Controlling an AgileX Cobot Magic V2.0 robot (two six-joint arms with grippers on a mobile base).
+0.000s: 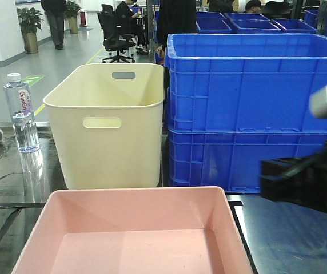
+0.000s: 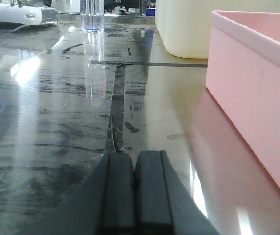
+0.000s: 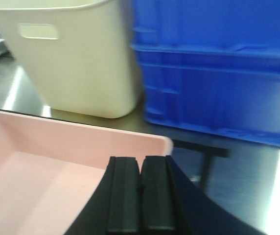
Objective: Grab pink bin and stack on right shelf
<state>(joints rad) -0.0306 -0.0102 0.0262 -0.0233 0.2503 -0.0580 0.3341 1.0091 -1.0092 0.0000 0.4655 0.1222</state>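
Black rubber pads of the right gripper sit pressed together in the air to the right of the pink bin, its right rim corner at about one o'clock. Beyond, the cream bin stands at eleven o'clock and stacked blue crates at one, close side by side. The left gripper, jaws also pressed together, hovers low over the glossy black shelf, the bin wall at two o'clock and a water bottle at eleven, bare deck between.

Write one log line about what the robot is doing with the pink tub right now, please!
stage: before grasp | pink bin: empty, on black deck | left pincer: shut, beside bin | right pincer: shut, in air right of bin
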